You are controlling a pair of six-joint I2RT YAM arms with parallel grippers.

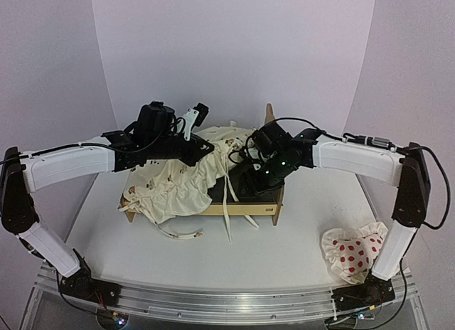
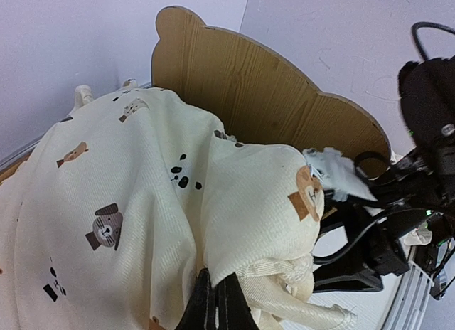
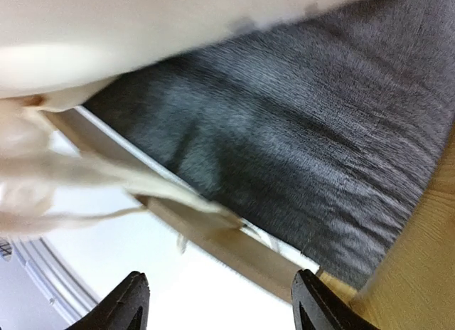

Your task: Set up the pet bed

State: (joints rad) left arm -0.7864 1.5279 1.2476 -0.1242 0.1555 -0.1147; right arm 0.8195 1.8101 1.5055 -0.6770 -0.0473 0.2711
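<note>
On the white table [image 1: 284, 252], seen from above, the pet bed [image 1: 213, 210] sits in the middle, its wooden headboard [image 1: 270, 116] at the right end. A cream cover [image 1: 178, 184] printed with small animals lies heaped over the bed's left half and spills past the front edge. The left gripper [image 1: 206, 148] reaches in from the left, over the cover near the middle of the bed. The right gripper [image 1: 238, 181] comes from the right and points down into the uncovered part of the bed. A white pillow [image 1: 353, 252] with red dots lies near the right arm's base, well apart from the bed.

From the left wrist, the two dark fingers are clenched together on a fold of the cover, with cloth bunched around their tips. The headboard stands upright behind.

From the right wrist, the jaws stand wide apart with nothing between them. Beneath them is the bed's grey felt base [image 3: 298, 131] and its light wooden rail [image 3: 213, 234], with thin cream ties [image 3: 106, 177] trailing across the rail.
</note>
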